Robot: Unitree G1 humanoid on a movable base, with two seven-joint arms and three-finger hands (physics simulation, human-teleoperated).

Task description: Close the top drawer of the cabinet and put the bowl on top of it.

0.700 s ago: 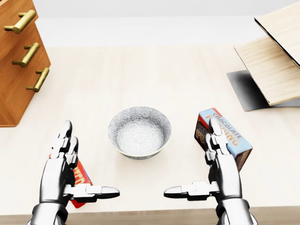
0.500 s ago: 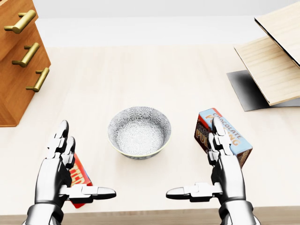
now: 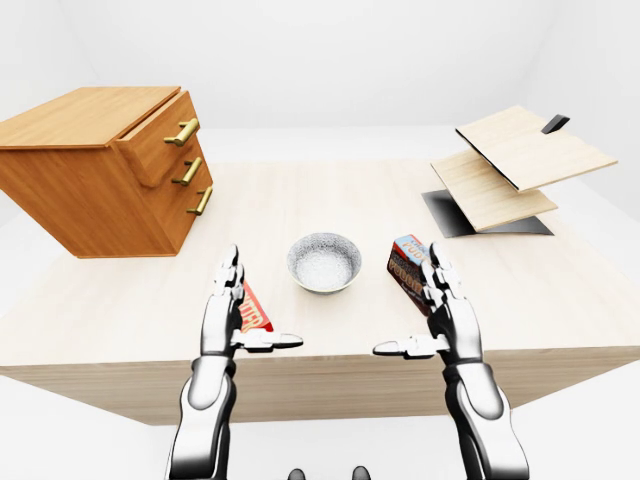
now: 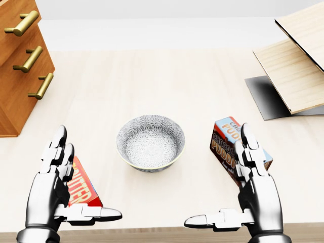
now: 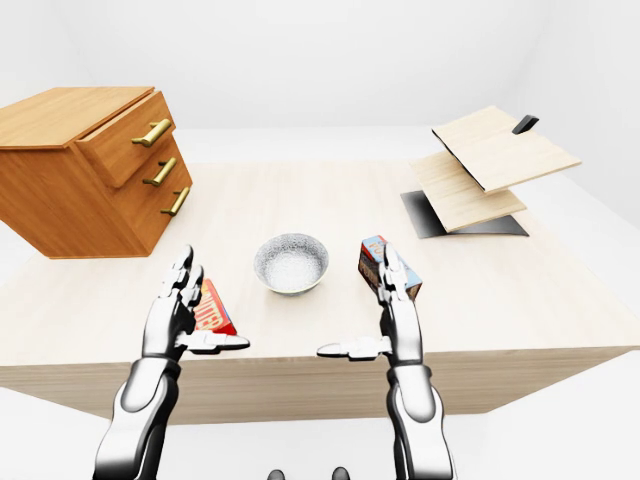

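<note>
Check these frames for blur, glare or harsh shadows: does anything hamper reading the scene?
Head view: sharp throughout, flat even light, no hard shadow by the bowl; the cabinet is cut off by the left edge. Left-eye view: equally sharp, no glare; the white surroundings wash out beyond the table, whose side edges splay in the wide perspective. Right-eye view: much the same.

You are getting bare tabletop (image 4: 152, 76) on both sides of the bowl (image 4: 150, 142), with your spread left hand (image 4: 48, 195) and right hand (image 4: 260, 195) flanking it near the edge at the bottom of the head view. A red box (image 4: 83, 185) is lying just beside the left hand, and a pudding box (image 4: 225, 144) is crowding the right one. Toward the left edge the cabinet (image 3: 90, 185) is standing with its top drawer (image 3: 155, 140) jutting out, bare surface stretching between it and the bowl.
</note>
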